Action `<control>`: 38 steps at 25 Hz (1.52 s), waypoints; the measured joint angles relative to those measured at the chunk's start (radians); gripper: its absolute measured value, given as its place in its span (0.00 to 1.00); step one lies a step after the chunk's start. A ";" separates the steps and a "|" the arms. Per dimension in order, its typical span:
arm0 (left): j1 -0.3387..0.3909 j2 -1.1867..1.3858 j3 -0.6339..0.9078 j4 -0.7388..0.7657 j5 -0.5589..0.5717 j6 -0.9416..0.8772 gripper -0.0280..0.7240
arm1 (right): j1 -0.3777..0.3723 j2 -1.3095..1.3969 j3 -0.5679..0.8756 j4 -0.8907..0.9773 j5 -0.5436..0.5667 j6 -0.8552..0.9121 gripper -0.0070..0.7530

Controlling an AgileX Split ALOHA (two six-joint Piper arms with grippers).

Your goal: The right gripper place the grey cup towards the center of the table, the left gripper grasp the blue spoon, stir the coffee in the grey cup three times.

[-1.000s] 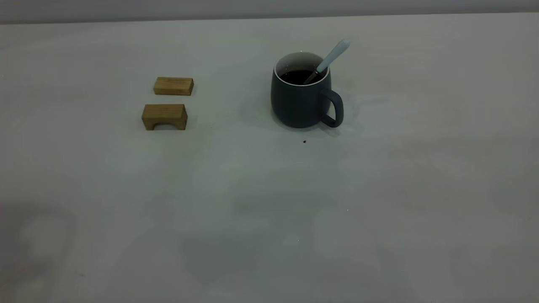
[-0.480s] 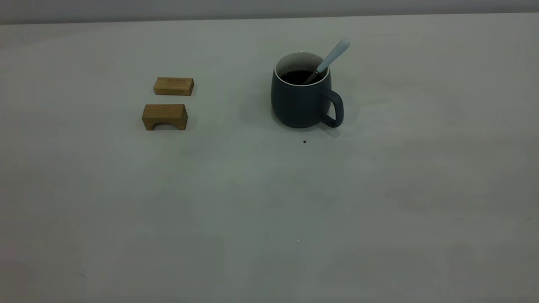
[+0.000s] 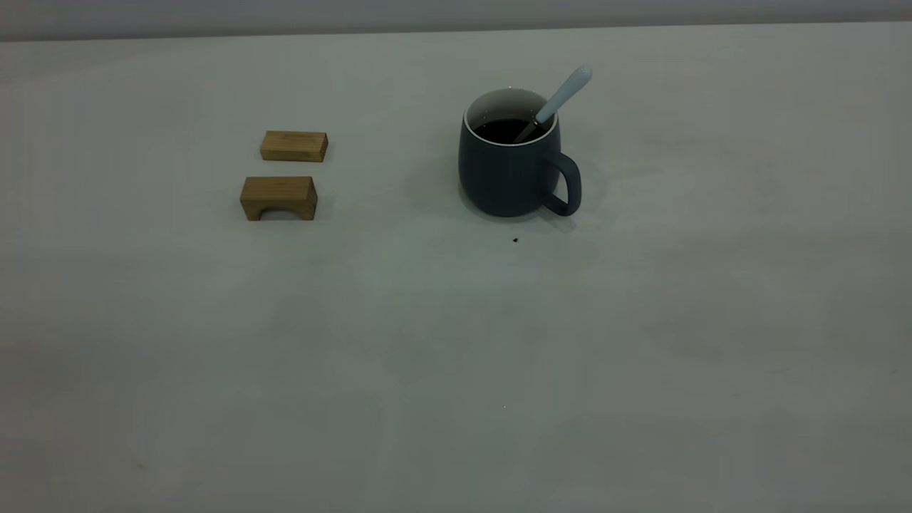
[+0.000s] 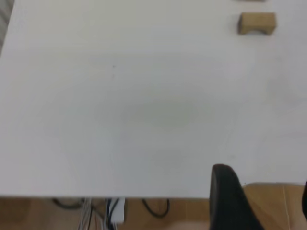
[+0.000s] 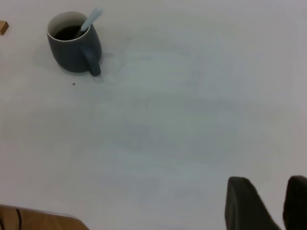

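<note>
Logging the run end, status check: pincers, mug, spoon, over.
Left pincer and right pincer open, back at table edge. Slate-grey mug upright, pale-blue-handled spoon resting in dark coffee. Two tan wooden blocks well aside.

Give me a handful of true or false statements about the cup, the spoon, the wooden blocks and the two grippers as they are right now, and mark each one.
1. The blue spoon stands in the grey cup, its handle leaning over the rim. True.
2. The cup is empty. False: dark coffee fills it partway.
3. The left gripper holds the spoon. False: it is back at the table edge, holding nothing, far from the cup.
4. Two wooden blocks lie apart from the cup, on the left arm's side. True.
5. The right gripper grips the cup's handle. False: it is well away from the cup, and nothing touches the handle.
6. The cup stands upright. True.
</note>
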 joint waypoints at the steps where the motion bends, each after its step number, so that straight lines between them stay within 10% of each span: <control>1: 0.000 -0.011 0.001 -0.005 0.000 0.005 0.63 | 0.000 0.000 0.000 0.000 0.000 0.000 0.32; 38: 0.000 -0.051 0.008 -0.026 -0.005 0.014 0.63 | 0.000 0.000 0.000 0.000 0.000 -0.001 0.32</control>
